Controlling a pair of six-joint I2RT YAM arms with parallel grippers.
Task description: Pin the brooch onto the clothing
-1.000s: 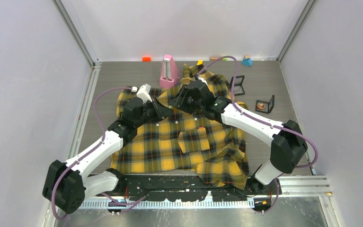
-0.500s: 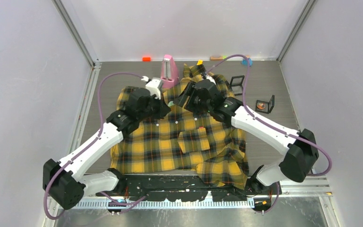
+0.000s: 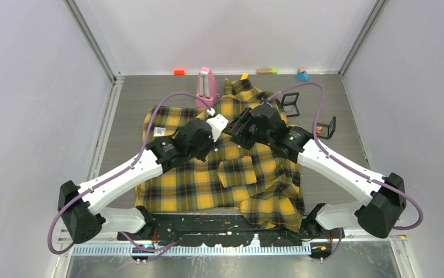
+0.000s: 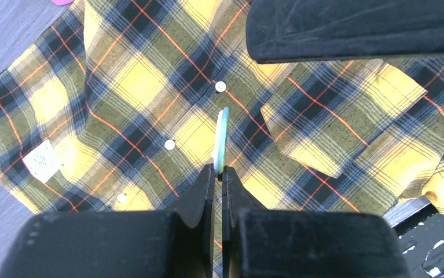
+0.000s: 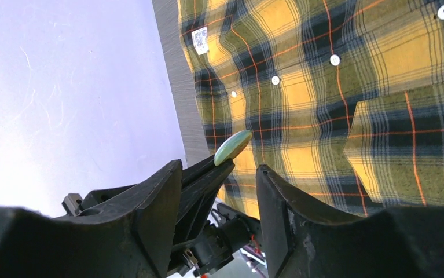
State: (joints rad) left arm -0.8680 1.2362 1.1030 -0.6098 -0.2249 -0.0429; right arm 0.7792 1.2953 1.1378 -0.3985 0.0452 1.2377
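Observation:
The yellow-and-black plaid shirt [image 3: 225, 174] lies spread flat on the table. My left gripper [image 4: 218, 171] is shut on the brooch [image 4: 223, 139], a thin greenish disc seen edge-on, held above the white-buttoned front of the shirt [image 4: 138, 87]. In the right wrist view the brooch [image 5: 232, 147] sticks out of the left fingertips. My right gripper [image 5: 219, 168] is open, with its jaws standing on either side of them and not touching the brooch. In the top view both grippers, left [image 3: 222, 136] and right [image 3: 234, 128], meet over the shirt's upper chest, where the brooch is hidden.
A pink metronome-shaped object [image 3: 207, 86] stands behind the shirt. Two small black square frames [image 3: 290, 103] [image 3: 325, 127] sit to the right. Small coloured blocks [image 3: 302, 75] line the back wall. A white label [image 3: 160, 131] shows on the shirt's left side.
Both grippers have shifted a little over the shirt's upper chest, the left one nearer and the right one to the right, staying close together. The right arm's elbow has swung out to the right.

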